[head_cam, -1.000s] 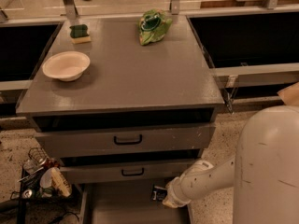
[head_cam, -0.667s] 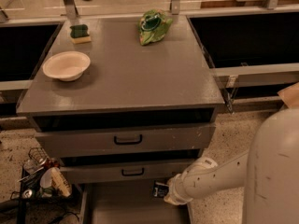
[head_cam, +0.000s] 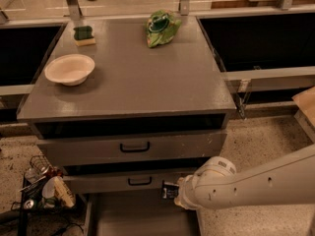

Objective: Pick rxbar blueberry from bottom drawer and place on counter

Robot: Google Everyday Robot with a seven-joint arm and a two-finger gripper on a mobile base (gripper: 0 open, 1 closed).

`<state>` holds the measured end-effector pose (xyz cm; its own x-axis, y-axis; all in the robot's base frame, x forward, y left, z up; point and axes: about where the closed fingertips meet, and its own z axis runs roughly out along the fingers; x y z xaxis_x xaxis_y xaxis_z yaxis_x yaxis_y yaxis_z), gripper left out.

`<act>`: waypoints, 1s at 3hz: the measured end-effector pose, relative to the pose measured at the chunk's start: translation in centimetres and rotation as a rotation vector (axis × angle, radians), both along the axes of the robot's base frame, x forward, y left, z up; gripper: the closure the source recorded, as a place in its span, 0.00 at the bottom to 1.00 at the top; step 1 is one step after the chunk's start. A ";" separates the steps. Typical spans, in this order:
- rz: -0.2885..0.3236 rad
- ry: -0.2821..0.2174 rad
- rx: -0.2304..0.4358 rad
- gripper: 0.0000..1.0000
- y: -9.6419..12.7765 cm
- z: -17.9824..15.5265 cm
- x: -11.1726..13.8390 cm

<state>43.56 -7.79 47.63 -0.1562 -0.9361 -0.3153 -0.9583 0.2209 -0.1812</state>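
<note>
The bottom drawer (head_cam: 142,219) is pulled out, and the part of its plain grey floor that shows is bare. Just above its right back corner, my gripper (head_cam: 171,191) sticks out of the white wrist, shut on a small dark bar with pale print, the rxbar blueberry (head_cam: 170,191). My white arm (head_cam: 246,183) reaches in from the lower right. The fingers themselves are mostly hidden by the wrist and the bar. The counter (head_cam: 138,82) is the broad grey cabinet top above.
On the counter are a white bowl (head_cam: 70,69) at the left, a green-and-yellow sponge (head_cam: 84,35) behind it and a green chip bag (head_cam: 161,27) at the back. Two shut drawers with black handles (head_cam: 134,147) face the front. A wire basket of clutter (head_cam: 42,187) sits on the floor at the left.
The gripper has risen slightly over the drawer's right side with the dark bar in it. The robot's white body has left the right of the view.
</note>
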 end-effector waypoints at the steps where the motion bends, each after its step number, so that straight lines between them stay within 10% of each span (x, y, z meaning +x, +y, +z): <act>1: 0.003 -0.064 -0.020 1.00 0.1 3.7 0.2; 3: -0.027 -0.154 -0.047 1.00 -0.8 8.6 0.5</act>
